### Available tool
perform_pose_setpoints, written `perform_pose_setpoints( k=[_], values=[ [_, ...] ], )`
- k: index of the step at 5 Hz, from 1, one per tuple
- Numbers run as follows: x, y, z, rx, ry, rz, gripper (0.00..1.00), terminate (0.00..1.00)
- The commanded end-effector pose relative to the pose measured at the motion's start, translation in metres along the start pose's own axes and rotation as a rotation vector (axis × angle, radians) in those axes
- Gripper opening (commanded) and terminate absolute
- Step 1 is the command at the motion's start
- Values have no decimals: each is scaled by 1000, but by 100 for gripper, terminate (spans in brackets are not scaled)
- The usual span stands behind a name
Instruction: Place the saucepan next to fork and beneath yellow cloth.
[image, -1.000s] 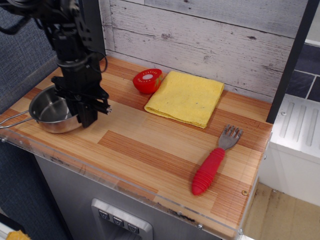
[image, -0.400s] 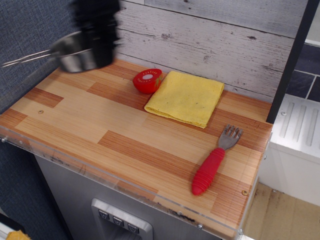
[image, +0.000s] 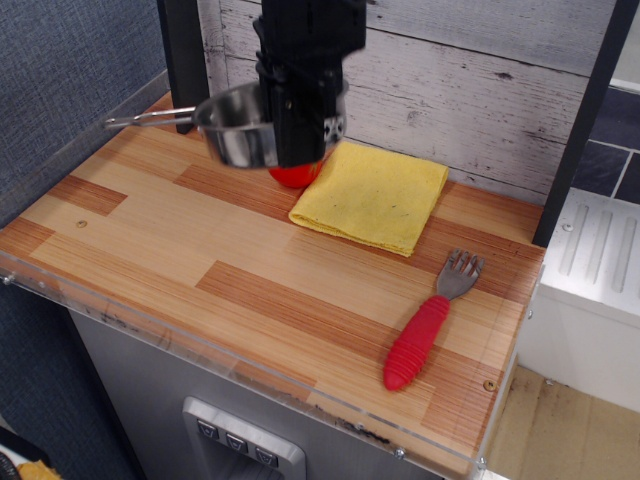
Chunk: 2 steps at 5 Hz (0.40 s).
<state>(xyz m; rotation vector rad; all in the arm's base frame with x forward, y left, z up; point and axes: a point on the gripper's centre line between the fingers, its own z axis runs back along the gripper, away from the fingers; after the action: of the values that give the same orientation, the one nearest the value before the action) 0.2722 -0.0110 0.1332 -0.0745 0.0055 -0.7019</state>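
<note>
**Saucepan held aloft over rear of worktop, handle pointing left**

The hand (image: 300, 150) is a black assembly hanging down from the top edge of the view. It is clamped on the right-hand rim of the saucepan (image: 235, 130), and the pan hangs clear of the wooden worktop (image: 200, 250), not resting on it. The fingertips themselves are dark and run together against the pan wall, so the exact width of the grip cannot be made out beyond the fact that it holds the rim.

The saucepan's long axis runs roughly left to right across the view. Its thin wire handle (image: 150, 118) points left, toward the blue-grey side wall, and sits close to level. The bowl appears slightly tilted, with the open mouth facing up.

A small red round object (image: 292, 176) shows only as a lower sliver beneath the hand; the rest is covered.

The yellow cloth (image: 372, 195) lies flat on the worktop just right of the hand, near the whitewashed plank back wall (image: 450, 70), one corner pointing toward the front.

The fork (image: 425, 325) lies at the right front, well apart from the saucepan. Its grey tines point toward the back wall, its ribbed red handle toward the front edge, leaning slightly left.
</note>
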Motion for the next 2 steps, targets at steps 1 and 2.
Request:
perform_pose_setpoints(
  k=[1, 2],
  values=[
    [-29, -12, -28, -27, 49, -47, 0, 0],
    [-32, -13, -58, -82, 82, -101, 0, 0]
  ],
)
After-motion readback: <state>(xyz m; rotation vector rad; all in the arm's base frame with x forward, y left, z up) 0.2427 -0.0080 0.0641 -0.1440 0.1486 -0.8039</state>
